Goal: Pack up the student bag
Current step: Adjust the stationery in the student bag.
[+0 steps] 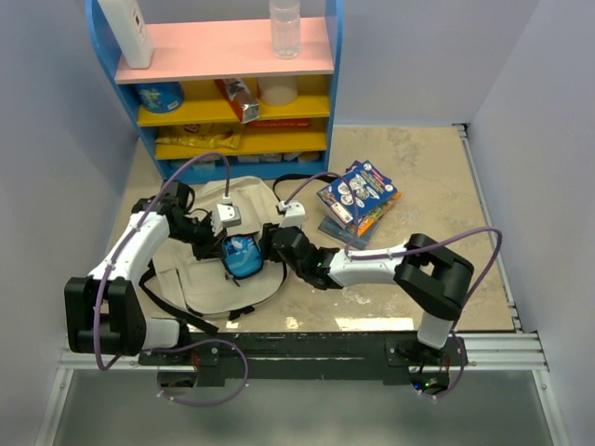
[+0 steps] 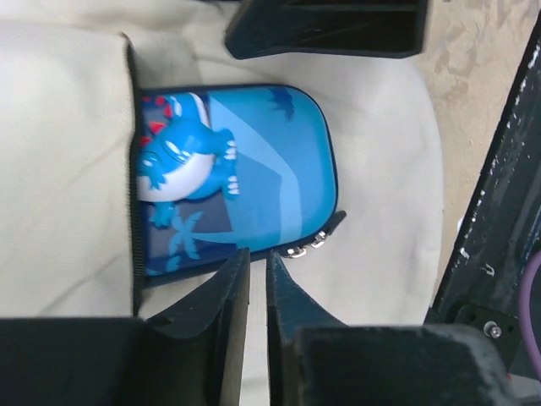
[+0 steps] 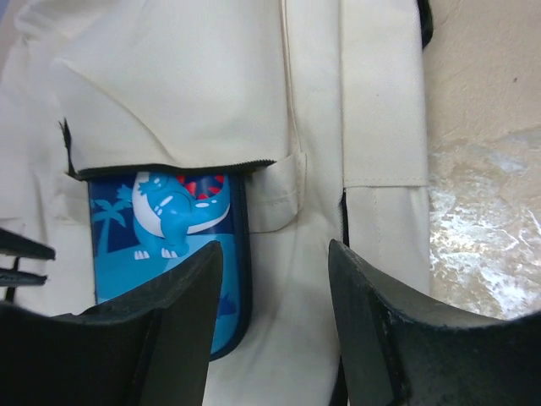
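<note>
Beige table, student bag, blue shelf, pale walls

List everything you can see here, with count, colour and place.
student bag: one, cream with black straps, flat on the table
pencil case: one, blue, half inside the bag's open pocket
books: small stack, multicoloured, right of the bag
shelf: one, blue frame, pink and yellow boards, far edge
white bottle: one, top board, left
clear bottle: one, top board, right
blue tub: one, yellow board, left
left gripper: one, black, barely parted, at the case's zipper end
right gripper: one, black, open, above the bag
</note>
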`<state>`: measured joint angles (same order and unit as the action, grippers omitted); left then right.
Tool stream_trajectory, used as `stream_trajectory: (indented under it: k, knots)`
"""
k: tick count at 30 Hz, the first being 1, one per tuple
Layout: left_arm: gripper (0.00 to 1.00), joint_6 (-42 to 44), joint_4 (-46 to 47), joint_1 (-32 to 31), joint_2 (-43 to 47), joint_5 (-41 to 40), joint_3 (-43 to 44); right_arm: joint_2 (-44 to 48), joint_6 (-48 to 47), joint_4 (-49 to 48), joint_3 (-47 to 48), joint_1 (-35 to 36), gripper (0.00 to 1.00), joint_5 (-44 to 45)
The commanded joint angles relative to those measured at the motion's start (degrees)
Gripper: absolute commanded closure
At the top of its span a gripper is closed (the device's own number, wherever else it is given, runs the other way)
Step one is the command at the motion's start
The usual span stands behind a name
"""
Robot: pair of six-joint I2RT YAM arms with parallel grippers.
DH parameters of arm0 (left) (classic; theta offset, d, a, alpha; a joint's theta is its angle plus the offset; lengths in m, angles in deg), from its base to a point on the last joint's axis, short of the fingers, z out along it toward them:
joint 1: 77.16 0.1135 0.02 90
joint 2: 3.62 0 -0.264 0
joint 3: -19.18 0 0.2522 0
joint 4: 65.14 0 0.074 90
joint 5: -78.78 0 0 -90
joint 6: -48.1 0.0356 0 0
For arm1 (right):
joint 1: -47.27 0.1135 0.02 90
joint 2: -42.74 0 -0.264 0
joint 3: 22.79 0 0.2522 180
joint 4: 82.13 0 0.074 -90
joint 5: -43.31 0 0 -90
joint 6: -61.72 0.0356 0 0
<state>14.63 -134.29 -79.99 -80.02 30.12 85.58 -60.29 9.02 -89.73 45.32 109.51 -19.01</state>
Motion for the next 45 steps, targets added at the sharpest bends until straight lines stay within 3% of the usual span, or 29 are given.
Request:
stream_trajectory:
  k: [1,5,8,12,16,23,27,31,37,45]
  knots:
    - [0.79,0.33,-1.55,0.1,0.29,2.61,5.18,4.93,4.44,8.68,1.19,0.25,0.45,6.31]
    - [0.75,-4.31,3.08,1.86,1.25,1.11,7.47,11.25,7.78,10.83,-1.78,2.96,0.47,5.56]
    - [0.75,-13.71,19.29,5.63,1.43,-1.7,7.56,15.04,10.85,6.52,-6.44,5.86,0.46,1.42]
    - [0.76,-25.67,33.41,10.46,-3.29,-9.61,9.31,13.56,8.5,2.57,-5.32,10.61,0.46,-3.41]
    - [0.76,-29.38,34.13,16.35,-9.46,-10.49,13.27,4.97,2.96,-0.42,0.66,14.4,0.5,-8.67]
    - [0.77,-27.01,36.59,16.8,-11.14,-11.29,8.71,-7.69,0.75,-2.64,13.92,14.58,0.6,-15.36]
    - [0.77,-25.95,36.94,16.72,-10.61,-9.09,7.56,-11.92,4.35,-2.98,15.0,12.39,0.65,-18.63]
    - [0.77,-24.55,36.06,15.32,-10.35,-5.32,8.0,-10.98,7.61,-1.4,10.79,9.75,0.69,-15.65]
    - [0.77,-23.48,37.11,8.21,-10.87,-6.36,7.47,-5.18,11.04,1.94,2.0,4.82,0.7,-9.33]
    - [0.76,-24.63,35.45,1.34,-16.67,-4.96,15.55,0.18,13.5,8.62,-2.05,4.65,0.67,-3.34]
